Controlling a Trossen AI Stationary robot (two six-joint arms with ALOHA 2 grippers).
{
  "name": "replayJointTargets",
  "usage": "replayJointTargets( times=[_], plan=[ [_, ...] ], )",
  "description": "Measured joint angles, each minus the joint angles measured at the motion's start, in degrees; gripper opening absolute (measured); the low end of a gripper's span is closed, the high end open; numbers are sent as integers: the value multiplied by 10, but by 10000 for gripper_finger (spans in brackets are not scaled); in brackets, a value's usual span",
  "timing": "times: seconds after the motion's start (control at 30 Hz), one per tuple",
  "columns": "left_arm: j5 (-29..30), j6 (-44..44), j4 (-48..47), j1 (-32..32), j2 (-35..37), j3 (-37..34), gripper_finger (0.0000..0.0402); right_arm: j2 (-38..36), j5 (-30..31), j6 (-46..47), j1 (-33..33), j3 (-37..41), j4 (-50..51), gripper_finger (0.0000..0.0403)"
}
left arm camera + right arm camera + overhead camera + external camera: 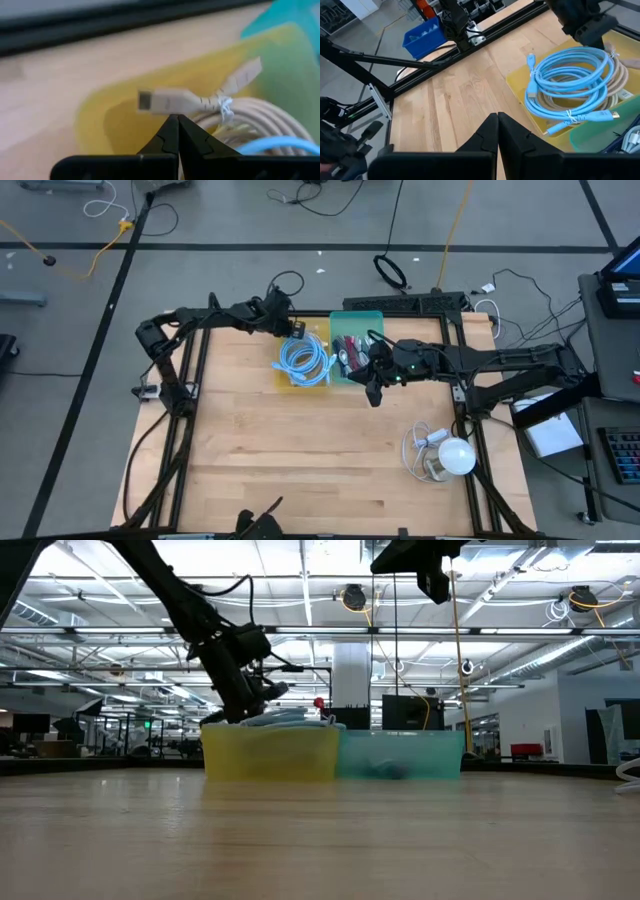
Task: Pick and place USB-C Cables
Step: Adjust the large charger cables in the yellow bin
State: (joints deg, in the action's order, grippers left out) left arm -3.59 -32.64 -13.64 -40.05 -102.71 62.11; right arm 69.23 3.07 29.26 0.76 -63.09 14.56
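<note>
Black jaws of the left gripper point(178, 131) are pressed fully together with nothing between them, poised at the far rim of the yellow bin point(290, 376). Just beyond their tips lies the plug end of a beige cable point(170, 101), apart from the jaws, its coil resting inside the bin. A light blue cable point(305, 360) lies coiled on top of the beige one, filling much of the yellow bin.

Equally closed and empty are the jaws of the right gripper point(498, 131), raised above the counter point(300, 460) near the teal bin point(357, 322), well clear of the cables. From that wrist, the blue coil point(572, 82) sits ahead of the tips, with beige loops beneath it. The teal bin touches the yellow one and holds many short bundled cables point(350, 350); their colours include red, grey and black.

A white bulb point(455, 455) with its cord lies on the counter's right near corner.
</note>
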Motion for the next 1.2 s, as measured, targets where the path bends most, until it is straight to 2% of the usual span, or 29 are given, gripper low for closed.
replayJointTargets(
  times=[0.27,0.4,0.5,0.57,0.63,0.77,0.93,1.2],
  plan=[
    [14,3,2,-26,82,0,0,0,1,0,0,0,-1,0],
    [-84,5,13,-16,123,0,0,0,2,-1,0,0,-9,0],
    [-165,22,12,37,136,0,0,0,3,-6,2,0,-20,0],
    [-188,37,6,84,139,0,0,0,2,-9,4,0,-27,0],
    [-186,48,4,131,139,0,0,0,3,-13,8,0,-32,0],
    [-131,57,-2,198,123,0,0,0,0,-14,15,0,-32,0],
    [-109,49,4,225,93,0,0,0,-1,-14,15,0,-32,0],
    [-107,38,38,240,30,0,0,0,-3,-13,14,0,-31,0]
  ],
)
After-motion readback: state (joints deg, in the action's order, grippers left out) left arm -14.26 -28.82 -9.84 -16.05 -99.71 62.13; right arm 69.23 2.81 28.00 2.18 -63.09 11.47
